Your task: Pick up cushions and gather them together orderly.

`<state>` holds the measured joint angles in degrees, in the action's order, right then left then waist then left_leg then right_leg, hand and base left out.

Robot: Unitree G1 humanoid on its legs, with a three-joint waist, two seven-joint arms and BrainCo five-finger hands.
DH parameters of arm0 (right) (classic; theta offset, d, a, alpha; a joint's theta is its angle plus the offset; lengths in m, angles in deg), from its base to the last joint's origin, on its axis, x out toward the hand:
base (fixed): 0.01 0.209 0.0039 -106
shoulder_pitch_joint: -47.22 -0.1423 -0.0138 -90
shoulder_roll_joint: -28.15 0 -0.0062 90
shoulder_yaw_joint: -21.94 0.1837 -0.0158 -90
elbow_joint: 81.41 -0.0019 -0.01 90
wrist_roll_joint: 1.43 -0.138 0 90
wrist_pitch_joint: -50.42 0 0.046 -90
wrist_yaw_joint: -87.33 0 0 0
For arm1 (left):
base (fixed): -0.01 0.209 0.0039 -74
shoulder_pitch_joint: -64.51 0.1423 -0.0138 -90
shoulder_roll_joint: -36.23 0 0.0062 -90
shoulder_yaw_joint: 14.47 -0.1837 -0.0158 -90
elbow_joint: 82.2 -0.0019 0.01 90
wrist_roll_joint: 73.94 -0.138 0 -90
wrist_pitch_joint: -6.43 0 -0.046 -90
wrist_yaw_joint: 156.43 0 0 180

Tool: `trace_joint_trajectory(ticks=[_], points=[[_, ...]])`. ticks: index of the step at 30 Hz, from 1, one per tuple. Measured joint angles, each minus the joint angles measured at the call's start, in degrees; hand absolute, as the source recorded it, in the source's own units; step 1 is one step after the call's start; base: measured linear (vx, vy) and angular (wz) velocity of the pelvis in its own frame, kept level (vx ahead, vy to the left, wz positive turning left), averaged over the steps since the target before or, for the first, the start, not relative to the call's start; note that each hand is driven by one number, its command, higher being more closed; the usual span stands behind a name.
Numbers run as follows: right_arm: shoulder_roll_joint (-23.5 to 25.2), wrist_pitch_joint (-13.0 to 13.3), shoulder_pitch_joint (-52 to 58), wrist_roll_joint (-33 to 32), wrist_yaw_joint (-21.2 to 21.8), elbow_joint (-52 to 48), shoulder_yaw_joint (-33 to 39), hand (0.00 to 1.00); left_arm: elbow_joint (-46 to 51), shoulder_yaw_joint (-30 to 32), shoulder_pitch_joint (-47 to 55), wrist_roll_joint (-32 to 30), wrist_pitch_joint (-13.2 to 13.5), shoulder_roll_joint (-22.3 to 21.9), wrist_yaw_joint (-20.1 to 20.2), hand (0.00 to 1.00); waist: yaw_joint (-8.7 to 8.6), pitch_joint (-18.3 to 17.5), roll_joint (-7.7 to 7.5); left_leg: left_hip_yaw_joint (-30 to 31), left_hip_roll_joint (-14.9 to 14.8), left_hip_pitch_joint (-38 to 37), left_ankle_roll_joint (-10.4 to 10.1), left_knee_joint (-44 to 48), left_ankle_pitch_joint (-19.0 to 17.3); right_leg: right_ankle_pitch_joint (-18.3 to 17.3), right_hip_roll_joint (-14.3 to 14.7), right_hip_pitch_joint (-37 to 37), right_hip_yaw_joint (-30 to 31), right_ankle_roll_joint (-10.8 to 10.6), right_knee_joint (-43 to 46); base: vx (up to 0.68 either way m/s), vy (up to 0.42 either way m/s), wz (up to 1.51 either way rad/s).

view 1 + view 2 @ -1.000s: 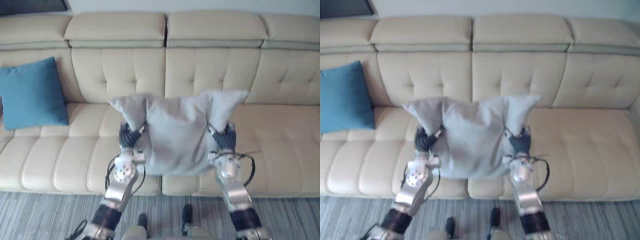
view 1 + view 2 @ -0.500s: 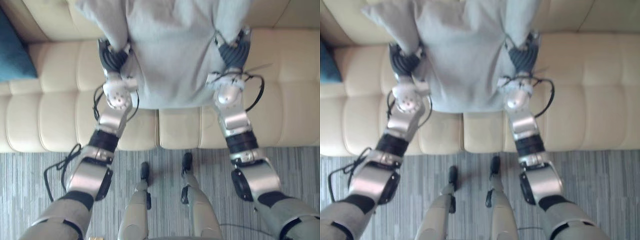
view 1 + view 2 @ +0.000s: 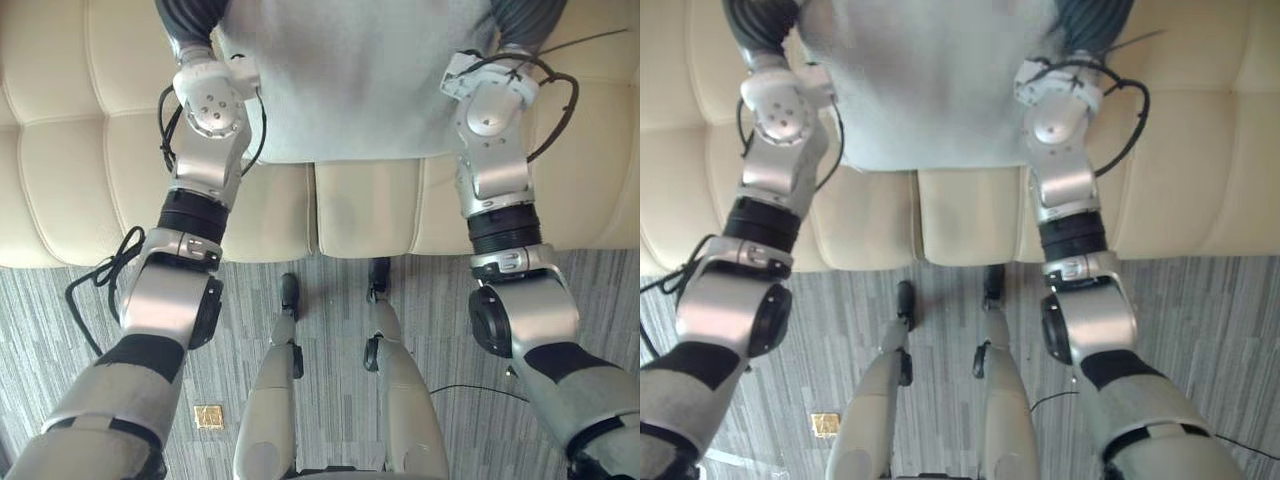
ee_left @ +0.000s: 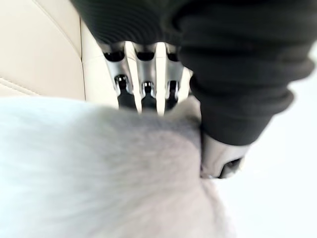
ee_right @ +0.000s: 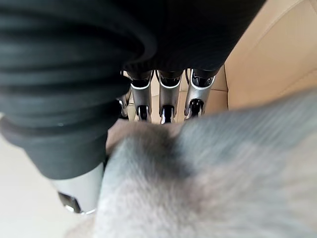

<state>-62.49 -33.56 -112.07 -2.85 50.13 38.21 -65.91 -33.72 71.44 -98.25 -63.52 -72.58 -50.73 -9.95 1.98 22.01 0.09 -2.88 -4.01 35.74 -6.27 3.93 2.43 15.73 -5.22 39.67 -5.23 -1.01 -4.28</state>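
Over the padded cream sofa point(image 3: 365, 210), left hand point(image 4: 144, 82) and right hand point(image 5: 168, 91) each clutch the soft grey cushion point(image 3: 350, 80).

sofa point(image 3: 360, 210): cream leather, seamed seat pads | floor point(image 3: 440, 320): grey striped carpet | floor mark point(image 3: 208, 416): small tan square

left hand point(image 4: 144, 74) pinching cushion point(image 3: 350, 80) | right hand point(image 5: 169, 88) likewise | both arms outstretched

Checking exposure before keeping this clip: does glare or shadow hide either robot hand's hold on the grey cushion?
Left wrist view: left robot hand lit, pinching the grey cushion, bright washout beside it. Right wrist view: shadow darkens the cushion fold at the right robot hand, its hold readable. Left eye view: even light on the sofa.
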Motion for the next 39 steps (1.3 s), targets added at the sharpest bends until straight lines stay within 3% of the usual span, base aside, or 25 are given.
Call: trace_joint_trajectory(ticks=[4, 8, 11, 14, 17, 20, 24, 27, 29, 34, 39], points=[[-4.0, 0.7, 5.0, -4.4, 0.8, -4.4, 3.3, 0.0, 1.1, 4.9, 0.5, 2.8, 0.0, 0.7, 0.0, 0.0, 0.74, 0.0, -0.01, -0.2, -0.4, -2.8, 0.0, 0.0, 0.0, 0.0, 0.2, -2.6, 0.0, 0.0, 0.5, -0.01, 0.028, -0.03], [-9.6, 2.6, 15.7, -9.1, 3.3, -10.1, 10.2, 0.0, 10.0, 10.0, 8.1, 4.9, 1.6, 5.1, 0.2, 0.0, 0.95, 0.0, -0.01, -0.4, -0.5, -6.8, 0.0, 0.2, -0.1, -0.5, 0.3, -6.3, 0.5, -0.4, 1.3, 0.0, 0.011, -0.02], [-10.7, 3.2, 25.4, -13.6, 6.2, -12.8, 15.0, 0.0, 14.0, 14.7, 16.4, 8.5, 2.5, 6.1, 2.7, 0.0, 0.77, -0.1, -0.07, -0.4, -0.5, -9.5, 0.1, 0.3, -0.9, -3.7, 0.1, -8.4, 0.6, -0.4, 3.8, 0.02, -0.008, 0.08], [-8.8, 3.2, 37.5, -15.1, 9.4, -16.6, 15.8, 0.0, 19.9, 17.2, 29.7, 10.2, 2.6, 4.5, 5.4, 0.0, 0.9, -0.3, -0.08, 0.1, -0.9, -12.6, 0.0, 1.4, -1.8, -6.0, 0.5, -11.4, 0.3, 0.0, 5.9, 0.02, -0.034, 0.05], [-3.3, 3.2, 49.5, -14.9, 12.6, -21.6, 15.8, 0.0, 24.8, 18.3, 43.3, 10.2, 2.6, -1.5, 7.8, 0.0, 1.11, -1.3, -0.27, 0.5, -1.3, -16.9, -0.1, 2.2, -3.1, -7.8, 1.0, -16.2, -0.3, 0.1, 6.2, 0.02, -0.028, 0.02], [2.7, 3.2, 63.3, -14.2, 17.7, -23.8, 15.7, 0.0, 26.4, 16.5, 59.1, 10.1, 2.3, -8.9, 12.6, 0.0, 1.31, -7.8, -0.4, 0.7, -1.6, -18.7, 0.4, 1.8, -4.1, -8.8, 1.3, -18.1, -0.7, -0.1, 5.9, 0.05, -0.02, 0.03], [8.8, 2.9, 74.0, -12.8, 21.9, -23.4, 15.6, 0.0, 26.2, 13.5, 71.3, 8.2, 1.2, -13.0, 17.9, 0.0, 1.4, -10.6, -0.4, 0.8, -1.7, -23.2, 0.6, 0.2, -4.3, -9.7, 1.4, -22.6, -1.0, -0.3, 5.4, 0.05, 0.012, 0.02], [12.4, 2.6, 79.3, -10.9, 24.5, -15.9, 14.8, 0.0, 20.0, 13.0, 77.6, 4.8, 0.0, -15.6, 22.3, 0.0, 1.37, -14.6, -0.35, 0.2, -1.7, -25.9, 0.6, 0.1, -5.2, -9.9, 1.4, -25.6, -1.0, -0.7, 4.3, 0.06, 0.043, -0.09], [14.5, 1.8, 81.2, -10.4, 26.8, -6.7, 12.8, 0.0, 10.3, 13.8, 79.5, 0.9, -1.4, -17.1, 24.9, 0.0, 1.27, -17.2, -0.19, -0.1, -1.8, -28.3, 0.7, 0.1, -6.3, -10.3, 1.5, -28.5, -1.0, -0.8, 3.2, 0.05, 0.039, -0.04], [17.3, 0.5, 81.8, -9.9, 30.0, 6.0, 10.9, 0.0, -4.9, 15.0, 80.5, -4.8, -3.2, -19.0, 26.6, 0.0, 1.24, -19.8, -0.18, -1.0, -1.7, -32.0, 0.3, -1.4, -6.9, -10.3, 1.4, -32.1, -0.9, -0.9, 1.3, 0.04, 0.029, -0.06], [17.0, -0.1, 81.6, -9.7, 31.1, 15.3, 11.4, 0.0, -11.7, 17.1, 80.8, -8.8, -4.1, -19.7, 27.5, 0.0, 1.24, -21.6, -0.01, -1.4, -1.7, -35.1, 0.2, -3.1, -7.0, -10.4, 1.4, -34.9, -0.9, -1.3, -0.3, 0.06, 0.016, -0.02]])
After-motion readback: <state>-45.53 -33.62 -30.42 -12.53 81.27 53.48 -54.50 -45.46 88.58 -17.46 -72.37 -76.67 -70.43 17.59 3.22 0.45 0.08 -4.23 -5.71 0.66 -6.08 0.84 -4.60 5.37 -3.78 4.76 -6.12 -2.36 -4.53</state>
